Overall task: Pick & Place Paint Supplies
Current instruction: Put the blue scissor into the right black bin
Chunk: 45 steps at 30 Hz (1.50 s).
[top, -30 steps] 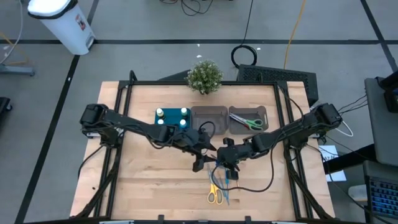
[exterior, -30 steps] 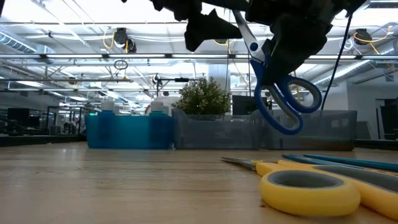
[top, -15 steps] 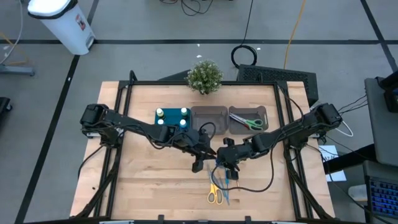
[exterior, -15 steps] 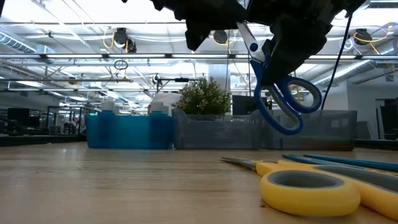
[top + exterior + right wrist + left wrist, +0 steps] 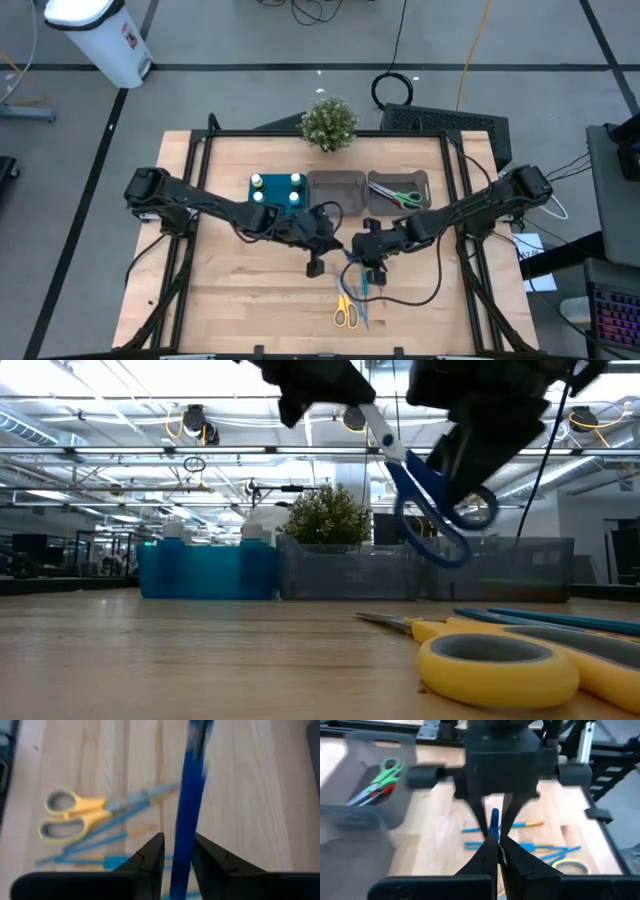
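Blue-handled scissors (image 5: 432, 510) hang slanting in the air over the table's middle, between my two grippers. My left gripper (image 5: 330, 395) is shut on their blade end. My right gripper (image 5: 178, 845) stands open, one finger on either side of the blue handle, a narrow gap showing in the left wrist view. Yellow-handled scissors (image 5: 345, 311) and thin blue sticks (image 5: 362, 300) lie on the table below. Green-handled scissors (image 5: 403, 198) lie in the right grey bin. White-capped bottles (image 5: 276, 187) stand in the teal tray. My left gripper pinches the silver blades (image 5: 376, 428) of the blue scissors between its two shut fingers, coming from the table's left and slanting downward. The scissors are lifted clear and slope down from the fingers, handle loops (image 5: 450, 520) lowest. The fingers themselves cover the exact spot.
A second grey bin (image 5: 335, 188) stands between the teal tray (image 5: 262, 196) and the bin with the green scissors. A small potted plant (image 5: 328, 122) sits at the far edge. Bare wood lies near the front left and right.
My left gripper has closed on the blades of the blue scissors and shifted slightly. My right gripper's fingers have parted a little around the handle. The scissors have tipped from hanging steeply to a flatter slant, their handles swinging up.
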Available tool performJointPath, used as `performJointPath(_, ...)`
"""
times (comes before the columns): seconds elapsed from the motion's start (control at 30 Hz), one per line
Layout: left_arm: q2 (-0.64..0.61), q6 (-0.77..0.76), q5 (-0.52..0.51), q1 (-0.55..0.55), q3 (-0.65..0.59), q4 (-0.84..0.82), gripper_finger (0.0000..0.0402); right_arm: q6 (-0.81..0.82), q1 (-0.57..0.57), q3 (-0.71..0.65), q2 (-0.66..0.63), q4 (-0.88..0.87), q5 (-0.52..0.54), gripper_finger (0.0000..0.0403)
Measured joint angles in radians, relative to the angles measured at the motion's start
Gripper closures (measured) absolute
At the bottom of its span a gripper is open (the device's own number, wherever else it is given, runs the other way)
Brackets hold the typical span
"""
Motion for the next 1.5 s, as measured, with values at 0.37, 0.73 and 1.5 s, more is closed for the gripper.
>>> performJointPath(0.37, -0.079, 0.007, -0.231, -0.080, 0.000, -0.126, 0.0397, 0.077, 0.039, -0.001, -0.129, -0.116, 0.127, 0.0287)
performJointPath(0.73, -0.090, 0.004, -0.347, -0.102, -0.056, -0.021, 0.0397, 0.119, 0.178, -0.095, -0.333, -0.133, 0.391, 0.0298)
performJointPath(1.5, -0.280, -0.170, -0.112, -0.011, -0.691, 1.203, 0.0397, -0.321, 0.223, -0.543, -0.634, 0.646, 0.592, 0.0303)
